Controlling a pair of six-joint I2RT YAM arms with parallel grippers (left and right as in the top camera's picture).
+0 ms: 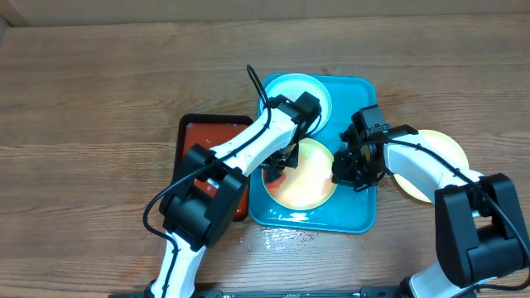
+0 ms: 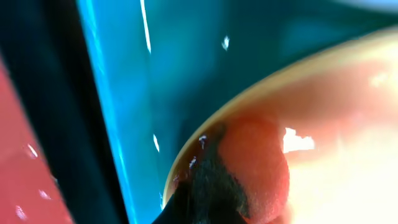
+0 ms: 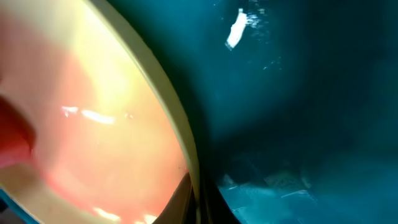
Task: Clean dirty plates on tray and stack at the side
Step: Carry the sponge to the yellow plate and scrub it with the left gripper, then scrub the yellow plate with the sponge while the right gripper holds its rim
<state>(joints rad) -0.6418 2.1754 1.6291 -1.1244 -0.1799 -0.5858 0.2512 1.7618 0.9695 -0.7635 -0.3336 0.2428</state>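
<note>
The teal tray point(image 1: 361, 93) holds a mint-rimmed plate point(image 1: 298, 89) at its far end and a yellow-green plate point(image 1: 313, 180) with an orange smear in the middle. My left gripper point(image 1: 277, 165) is at this plate's left edge and presses a red and dark sponge point(image 2: 255, 162) onto its smeared surface point(image 2: 348, 124). My right gripper point(image 1: 346, 172) is shut on the plate's right rim, one finger on each side point(image 3: 196, 199). The plate's inside point(image 3: 93, 112) looks orange-pink. Another yellow-green plate point(image 1: 439, 149) lies on the table to the right of the tray, partly under my right arm.
A smaller black-rimmed red tray point(image 1: 199, 136) sits against the teal tray's left side, under my left arm, and shows in the left wrist view point(image 2: 18, 155). Water drops point(image 1: 281, 238) lie on the table at the teal tray's near edge.
</note>
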